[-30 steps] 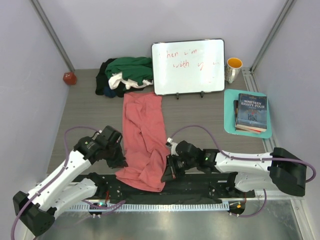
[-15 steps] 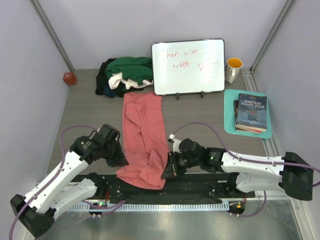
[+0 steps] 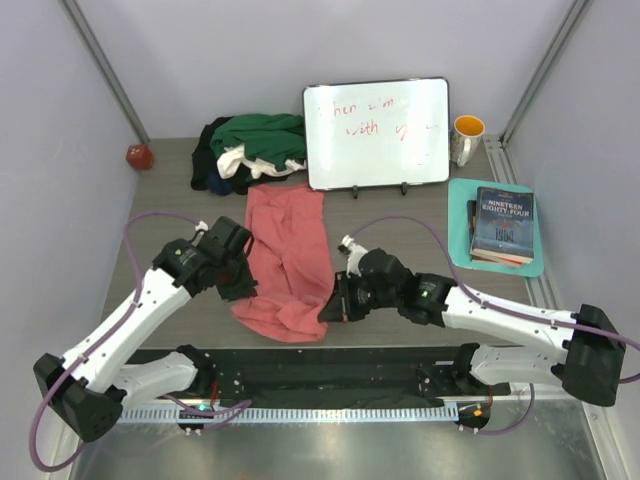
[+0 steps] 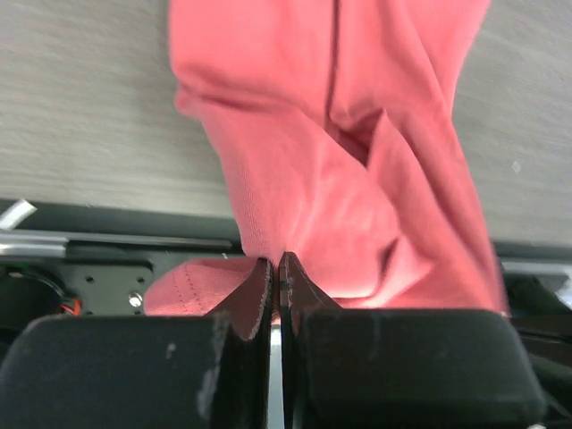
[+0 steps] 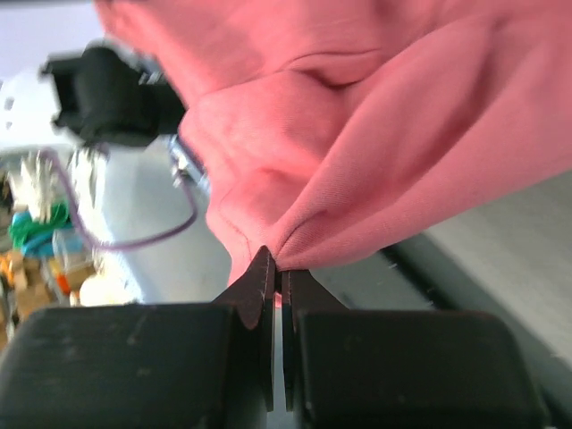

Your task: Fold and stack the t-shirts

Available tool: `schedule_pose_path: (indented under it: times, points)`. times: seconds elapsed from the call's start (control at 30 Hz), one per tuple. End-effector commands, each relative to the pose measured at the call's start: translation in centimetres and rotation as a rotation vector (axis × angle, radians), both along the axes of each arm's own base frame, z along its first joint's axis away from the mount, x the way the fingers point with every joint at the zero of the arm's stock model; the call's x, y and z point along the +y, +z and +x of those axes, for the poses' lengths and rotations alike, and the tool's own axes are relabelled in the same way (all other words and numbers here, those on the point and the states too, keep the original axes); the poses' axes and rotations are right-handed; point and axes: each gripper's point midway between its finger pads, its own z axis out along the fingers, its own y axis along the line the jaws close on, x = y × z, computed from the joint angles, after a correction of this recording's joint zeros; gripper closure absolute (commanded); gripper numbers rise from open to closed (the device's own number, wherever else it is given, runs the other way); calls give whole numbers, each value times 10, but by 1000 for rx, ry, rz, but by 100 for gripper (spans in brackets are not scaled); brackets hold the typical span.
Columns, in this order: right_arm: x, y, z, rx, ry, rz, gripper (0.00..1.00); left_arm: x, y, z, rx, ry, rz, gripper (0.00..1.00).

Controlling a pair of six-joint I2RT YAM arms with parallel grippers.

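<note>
Your left tool and right tool both clamped on pink t-shirt near corners; shirt's long axis runs far from them.

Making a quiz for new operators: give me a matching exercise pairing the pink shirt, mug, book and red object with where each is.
1 pink shirt
2 mug
3 book
4 red object

A on the teal mat
B in the far left corner
C right of the whiteboard
D pinched by left gripper and right gripper

Pairs: 1-D, 2-C, 3-A, 4-B
</note>
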Motion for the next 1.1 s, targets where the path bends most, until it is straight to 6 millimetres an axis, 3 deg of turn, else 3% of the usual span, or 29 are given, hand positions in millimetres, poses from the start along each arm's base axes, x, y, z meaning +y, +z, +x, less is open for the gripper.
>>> schedule_pose_path:
  times: [0.0,0.13,0.23,0.27,0.53,0.7,1.07]
  points:
    - [-16,5,49,-81,-111,-32,98,12,2,29,-84,52,99,99]
    - [-27,2,80,-111,-172,-66,98,9,0,45,-106,90,97,99]
    - [-17,8,95,-142,-153,-85,98,7,-1,55,-110,99,118,99]
    - [-14,-2,97,-126,-137,-111,99,8,-2,57,-107,104,135,99]
    - [9,-10,110,-126,-76,-131,99,17,-5,75,-125,134,211,99]
    - [8,-22,119,-128,-76,-165,99,22,-14,82,-105,159,258,100]
    - [6,-41,153,-144,-97,-218,99,15,-42,108,-64,167,300,98]
